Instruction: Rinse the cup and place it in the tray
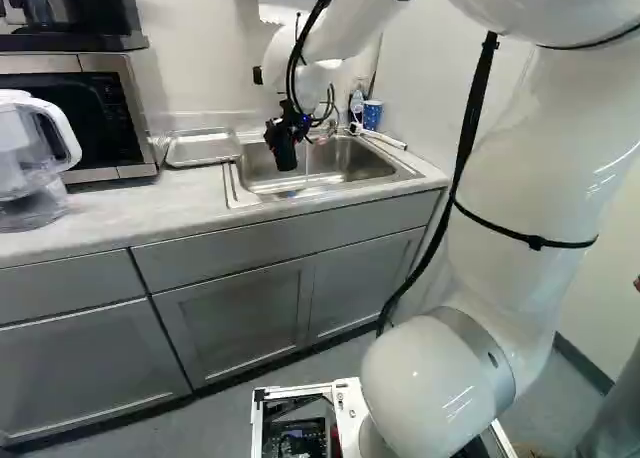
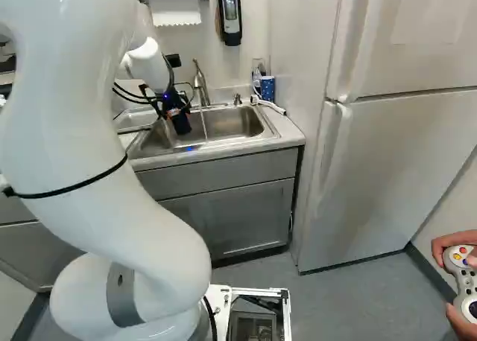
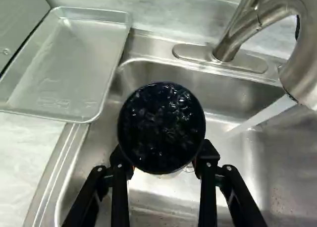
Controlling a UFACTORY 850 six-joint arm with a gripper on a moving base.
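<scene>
In the left base view my gripper (image 1: 284,130) is over the sink's left part, with the dark cup (image 1: 286,158) at its fingers. The wrist view shows the gripper (image 3: 164,160) shut on the cup (image 3: 162,128), one finger on either side. The cup's round top faces the camera, its dark inside glistening with water or bubbles. A water stream (image 3: 262,117) falls from the faucet (image 3: 302,63) beside the cup, not into it. The metal tray (image 3: 64,63) lies on the counter by the sink, with nothing on it. The cup hides part of the basin.
The steel sink (image 2: 231,125) has raised rims. A blue cup (image 1: 373,114), a bottle and a white hose lie near its far right corner. A pitcher (image 1: 35,158) and microwave stand left of the tray. A fridge (image 2: 387,155) stands right of the counter.
</scene>
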